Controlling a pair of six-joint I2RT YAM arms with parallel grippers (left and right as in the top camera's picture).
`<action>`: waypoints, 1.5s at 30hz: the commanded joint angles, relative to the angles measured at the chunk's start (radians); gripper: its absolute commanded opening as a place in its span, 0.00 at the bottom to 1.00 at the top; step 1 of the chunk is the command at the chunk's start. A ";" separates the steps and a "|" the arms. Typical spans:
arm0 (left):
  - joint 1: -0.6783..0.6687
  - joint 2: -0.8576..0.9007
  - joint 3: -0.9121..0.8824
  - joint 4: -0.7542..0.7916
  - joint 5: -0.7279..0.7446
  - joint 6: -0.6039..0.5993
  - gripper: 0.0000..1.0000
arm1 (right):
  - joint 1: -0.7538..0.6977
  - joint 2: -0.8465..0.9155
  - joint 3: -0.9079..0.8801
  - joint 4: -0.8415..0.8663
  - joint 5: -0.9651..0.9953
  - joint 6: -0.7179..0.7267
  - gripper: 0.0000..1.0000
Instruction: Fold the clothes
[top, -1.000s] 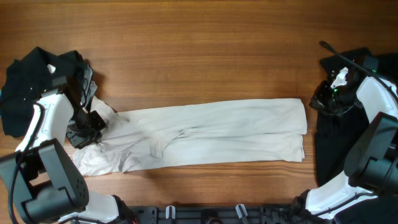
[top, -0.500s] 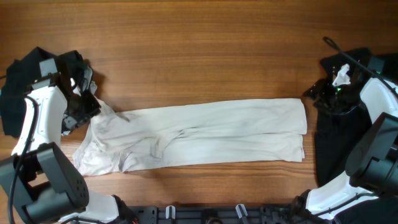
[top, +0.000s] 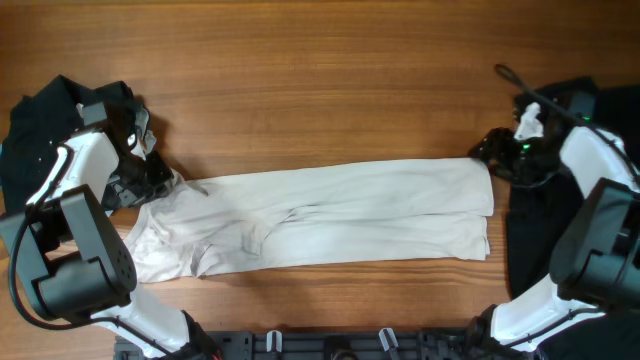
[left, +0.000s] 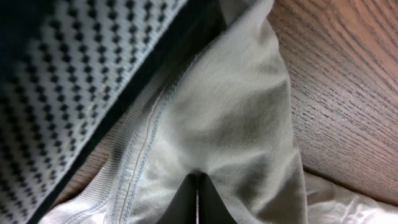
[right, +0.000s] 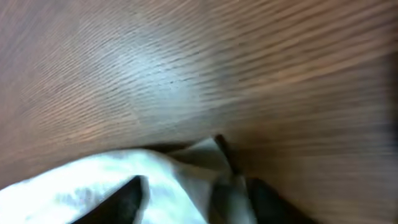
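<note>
The cream T-shirt (top: 340, 215) lies as a long folded strip across the middle of the table. My left gripper (top: 152, 180) is at its upper left end. In the left wrist view the fingers (left: 198, 190) are shut together just over the cream fabric (left: 230, 112) near a stitched hem. My right gripper (top: 483, 150) is at the shirt's upper right corner. In the blurred right wrist view its fingers (right: 193, 183) are apart, with the white corner (right: 93, 186) between them. Black garments lie at the far left (top: 40, 120) and far right (top: 540, 235).
Bare wooden table (top: 320, 80) lies beyond the shirt. Black dotted fabric (left: 56, 74) fills the upper left of the left wrist view, right beside the stitched hem. The robot bases stand along the front edge (top: 320, 345).
My left gripper has moved up from the shirt's lower left to its upper left end. My right gripper has moved left from the black pile onto the shirt's upper right corner.
</note>
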 joint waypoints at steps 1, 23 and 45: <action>0.008 0.006 -0.007 -0.011 0.016 0.008 0.04 | 0.016 0.014 -0.018 0.030 0.117 0.074 0.07; 0.000 -0.031 0.026 -0.020 0.216 0.113 0.48 | -0.108 0.002 0.032 0.017 0.058 0.142 0.05; 0.000 -0.019 -0.039 0.160 0.144 0.109 0.27 | -0.108 0.002 0.031 0.012 0.058 0.150 0.05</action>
